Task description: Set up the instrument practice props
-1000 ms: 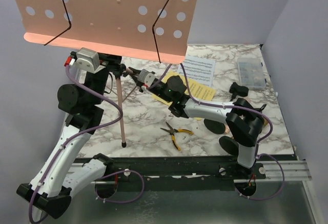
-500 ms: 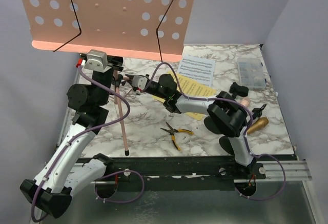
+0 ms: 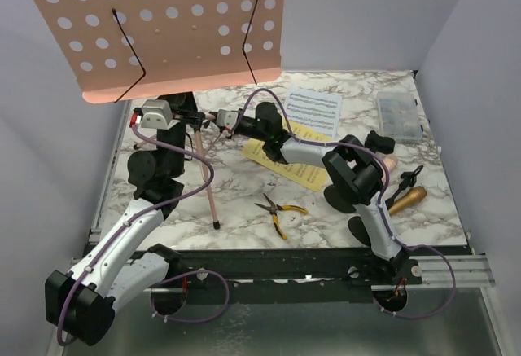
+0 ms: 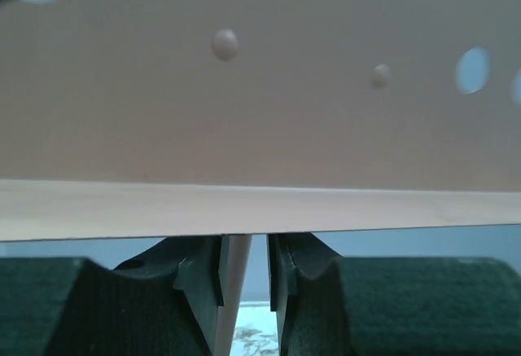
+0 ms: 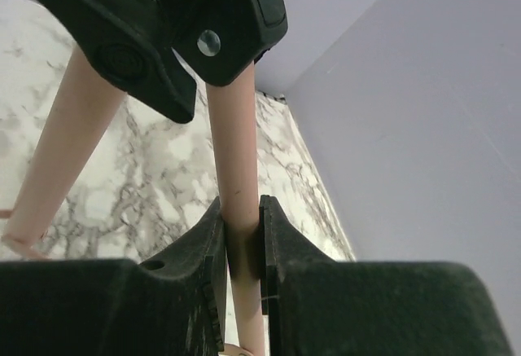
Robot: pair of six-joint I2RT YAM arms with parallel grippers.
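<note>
- The pink music rack (image 3: 163, 22) stands over the far left of the table (image 3: 244, 185). Its perforated desk (image 4: 244, 112) faces the top camera. The desk's long axis runs left to right, and its lower lip slants down toward the left.
- Below the desk, one pink leg (image 3: 207, 185) slants toward the near edge. Its foot lies just left of the yellow-handled pliers (image 3: 279, 209).
- The left end effector (image 4: 244, 258) sits right under the desk's lip with a pink tube (image 4: 234, 291) between its fingers. The tube lies against one finger and a thin gap shows at the other, so it cannot be told whether it pinches.
- The right end effector (image 5: 242, 217) is clamped on a pink tube (image 5: 236, 152) just beneath the rack's black hub (image 5: 163, 30). That tube runs nearly straight up through the jaws.
- A white sheet (image 3: 316, 110) and a yellow sheet (image 3: 313, 173) lie flat at mid-table. The yellow one is partly under the right arm.
- A gold microphone (image 3: 407, 199) lies at the right, its long axis slanted. A clear box (image 3: 399, 116) is in the far right corner.
</note>
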